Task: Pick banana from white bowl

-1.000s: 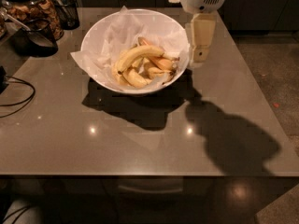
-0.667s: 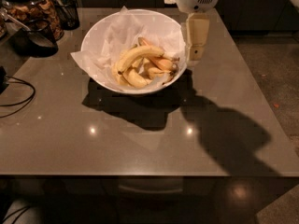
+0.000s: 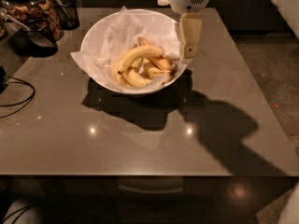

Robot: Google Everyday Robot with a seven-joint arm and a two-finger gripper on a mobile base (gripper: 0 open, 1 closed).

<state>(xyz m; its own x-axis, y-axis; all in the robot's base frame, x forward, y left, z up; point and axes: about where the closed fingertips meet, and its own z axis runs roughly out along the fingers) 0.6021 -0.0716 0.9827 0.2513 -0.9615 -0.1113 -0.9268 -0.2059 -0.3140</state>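
The white bowl [image 3: 96,36] stands on the table's far half, lined with crinkled white paper. Several bananas lie in its right half. A larger pale-yellow banana [image 3: 138,55] lies on top. The smaller, dull brownish-yellow banana [image 3: 161,63] lies just right of it, near the bowl's right rim; its stem is hard to make out. My gripper [image 3: 188,55] hangs down from the white wrist above the bowl's right rim, a little right of and above the bananas, and holds nothing.
Dark glass jars [image 3: 32,8] and a dark cup with a spoon [image 3: 35,36] stand at the table's back left. A black cable [image 3: 16,97] lies at the left edge. The grey table [image 3: 140,139] ends close on the right, with floor beyond.
My gripper has moved left, from beside the bowl's right side to above its right rim. The bowl and bananas have not moved.
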